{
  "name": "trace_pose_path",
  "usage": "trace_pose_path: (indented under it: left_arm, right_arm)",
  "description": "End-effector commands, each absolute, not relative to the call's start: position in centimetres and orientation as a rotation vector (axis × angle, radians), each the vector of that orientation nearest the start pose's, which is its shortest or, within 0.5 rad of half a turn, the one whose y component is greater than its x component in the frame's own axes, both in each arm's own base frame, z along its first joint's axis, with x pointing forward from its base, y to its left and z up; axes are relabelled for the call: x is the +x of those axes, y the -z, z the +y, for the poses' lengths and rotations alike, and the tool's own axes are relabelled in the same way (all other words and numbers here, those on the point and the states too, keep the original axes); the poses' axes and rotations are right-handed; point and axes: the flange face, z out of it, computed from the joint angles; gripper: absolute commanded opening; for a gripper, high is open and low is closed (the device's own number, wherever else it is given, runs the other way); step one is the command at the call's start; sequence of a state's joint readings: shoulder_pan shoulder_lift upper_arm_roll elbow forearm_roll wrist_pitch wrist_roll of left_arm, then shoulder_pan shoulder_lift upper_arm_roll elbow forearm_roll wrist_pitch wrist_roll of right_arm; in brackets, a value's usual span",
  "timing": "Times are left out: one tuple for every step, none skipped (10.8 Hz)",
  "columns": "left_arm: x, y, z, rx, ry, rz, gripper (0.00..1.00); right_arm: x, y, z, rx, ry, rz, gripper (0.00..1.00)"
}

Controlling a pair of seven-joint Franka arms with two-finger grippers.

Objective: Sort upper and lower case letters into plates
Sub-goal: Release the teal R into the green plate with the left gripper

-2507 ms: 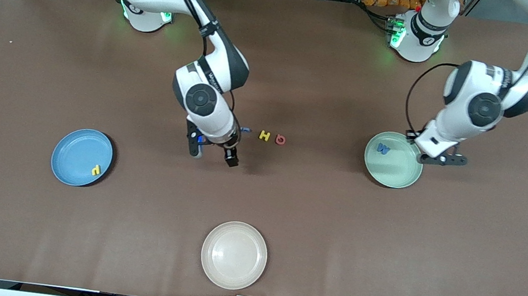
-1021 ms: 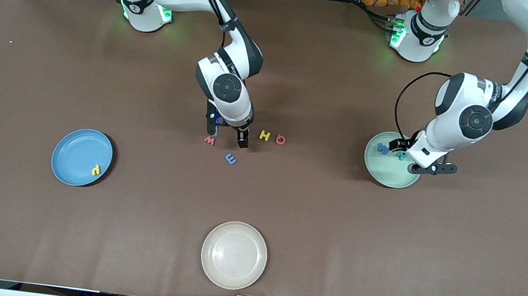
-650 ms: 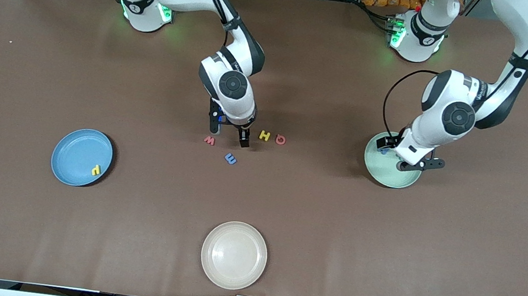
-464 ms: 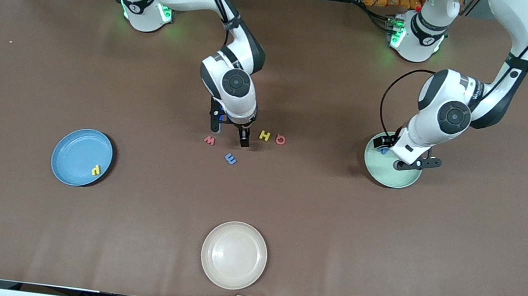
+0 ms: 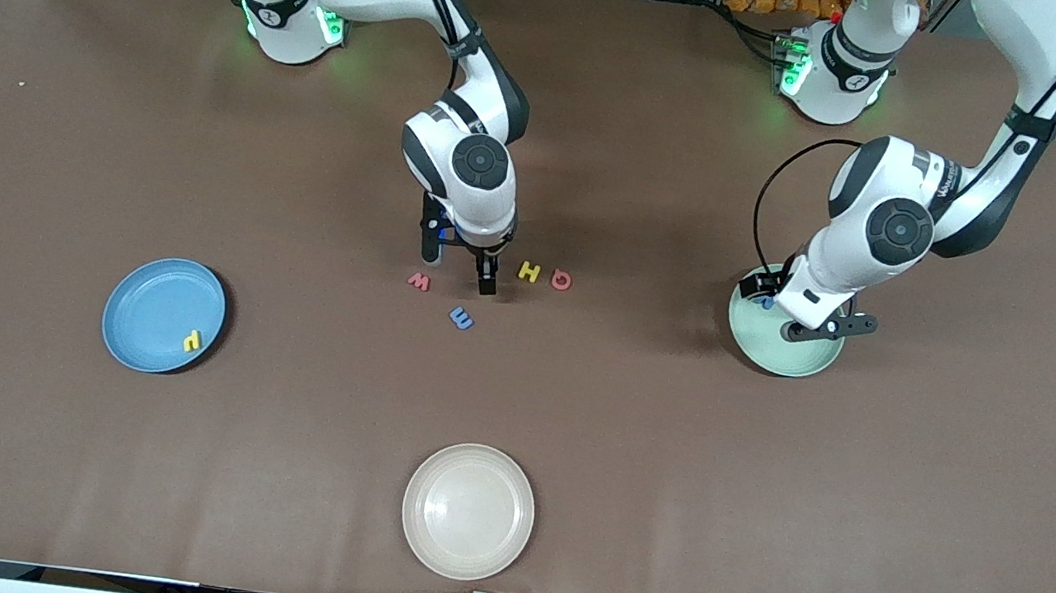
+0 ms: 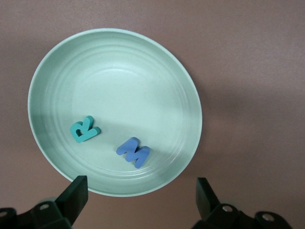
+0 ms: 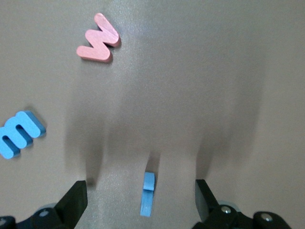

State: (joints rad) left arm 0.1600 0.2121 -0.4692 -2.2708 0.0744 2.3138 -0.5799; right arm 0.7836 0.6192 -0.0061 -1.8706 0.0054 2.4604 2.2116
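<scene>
My right gripper (image 5: 459, 266) is low over the table's middle, open, with a small blue letter (image 7: 148, 193) standing on edge between its fingers, untouched. A salmon letter (image 5: 419, 281) and a blue letter (image 5: 461, 318) lie just nearer the front camera. A yellow H (image 5: 529, 271) and a red round letter (image 5: 561, 280) lie beside it toward the left arm's end. My left gripper (image 6: 140, 195) hangs open and empty over the mint plate (image 6: 114, 76), which holds a teal R (image 6: 85, 129) and a blue letter (image 6: 134, 152). The blue plate (image 5: 149, 305) holds a yellow letter (image 5: 193, 340).
A cream-white plate (image 5: 468, 511) sits near the table's front edge, nearer the front camera than the loose letters. Brown table surface lies between the three plates.
A teal letter has joined the blue one in the mint plate. The left gripper has slid over that plate toward the right arm's end. The right gripper drew back, uncovering the salmon and blue letters.
</scene>
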Motion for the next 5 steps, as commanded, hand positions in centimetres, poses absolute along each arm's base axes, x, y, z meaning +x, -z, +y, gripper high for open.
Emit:
trace_pose_path:
  left_arm:
    - [49.85,-26.46,-16.2,-3.11,-0.236,-0.381,1.0]
    - [49.92,-26.72,-16.2,-3.11,-0.229,-0.384,1.0]
    - [49.98,-26.79,-16.05,-3.111,-0.228,-0.388,1.0]
    - [49.98,-26.79,-16.05,-3.11,-0.227,-0.391,1.0]
    - [49.98,-26.79,-16.05,-3.111,-0.228,-0.388,1.0]
  right_arm:
    - [45.05,-16.8,44.71,-2.348,0.034,2.109,1.0]
    - [45.04,-16.96,44.84,-2.347,0.034,2.105,1.0]
    - [45.08,-17.15,44.88,-2.345,0.034,2.103,1.0]
    - [45.1,-17.25,44.89,-2.344,0.034,2.102,1.0]
    - [45.15,-17.4,44.95,-2.342,0.034,2.1,1.0]
